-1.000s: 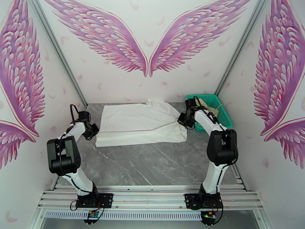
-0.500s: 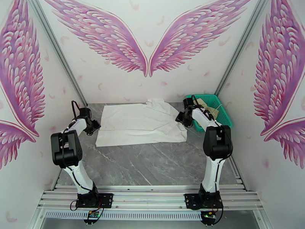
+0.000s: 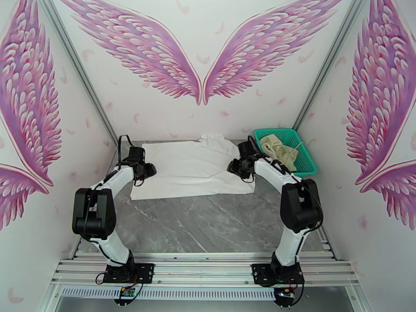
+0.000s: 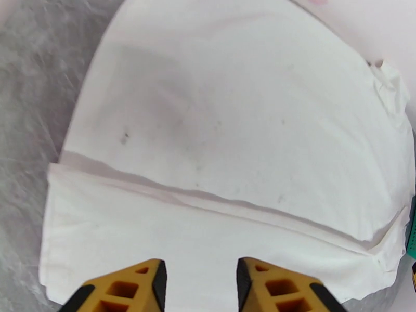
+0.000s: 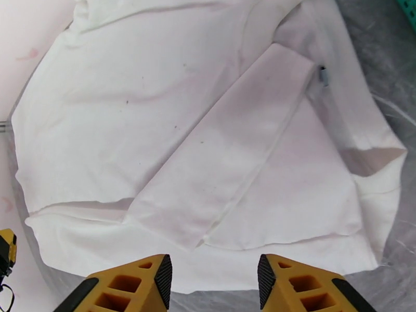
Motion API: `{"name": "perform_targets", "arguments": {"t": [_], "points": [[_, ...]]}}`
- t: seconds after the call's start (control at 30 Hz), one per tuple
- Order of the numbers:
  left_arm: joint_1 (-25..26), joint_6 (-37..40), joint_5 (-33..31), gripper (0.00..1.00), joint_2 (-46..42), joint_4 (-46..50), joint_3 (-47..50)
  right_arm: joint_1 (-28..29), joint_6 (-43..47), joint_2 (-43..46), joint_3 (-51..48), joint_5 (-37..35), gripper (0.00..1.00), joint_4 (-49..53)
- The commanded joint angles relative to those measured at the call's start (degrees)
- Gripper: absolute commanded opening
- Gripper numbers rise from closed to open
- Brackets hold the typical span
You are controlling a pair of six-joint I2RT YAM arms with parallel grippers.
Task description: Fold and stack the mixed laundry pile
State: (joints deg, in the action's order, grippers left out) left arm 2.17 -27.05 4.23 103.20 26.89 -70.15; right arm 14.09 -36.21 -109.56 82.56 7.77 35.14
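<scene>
Found white shirt [image 3: 192, 170] spread flat, sleeve tucked, one long fold made. Saw cream-beige garment [image 3: 278, 148] unfolded in basket [image 3: 308, 161]. Held left gripper [image 4: 200, 279], right gripper [image 5: 214, 279] spread, empty. Stacked nothing.

The shirt [image 3: 192, 170] is white, the garment [image 3: 275, 146] cream-beige, the mesh basket [image 3: 305, 158] teal-green, the table [image 3: 208, 224] grey, marble-veined.

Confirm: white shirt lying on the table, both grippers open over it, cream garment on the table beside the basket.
Wrong on one point: the top external view shows the cream garment inside the basket, not beside it. The white shirt is lying on the table, and the left gripper and right gripper are open over it.
</scene>
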Motion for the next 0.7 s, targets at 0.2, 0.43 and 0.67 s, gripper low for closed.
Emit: {"name": "perform_targets", "arguments": {"t": [0.2,0.43,0.67], "points": [[-1.12,-1.55,1.72,0.40,7.66,-3.34,2.71,-0.07,-2.09,-9.38,2.85,0.50,0.42,-3.21],[-1.44,0.01,0.06,0.41,6.77,-2.59,3.92,-0.03,-2.24,-3.08,-0.49,-0.31,0.48,-3.08],[-2.08,-0.20,0.49,0.42,5.44,-2.69,6.22,-2.08,-2.41,-2.05,-7.25,-2.71,0.46,-3.64]]}}
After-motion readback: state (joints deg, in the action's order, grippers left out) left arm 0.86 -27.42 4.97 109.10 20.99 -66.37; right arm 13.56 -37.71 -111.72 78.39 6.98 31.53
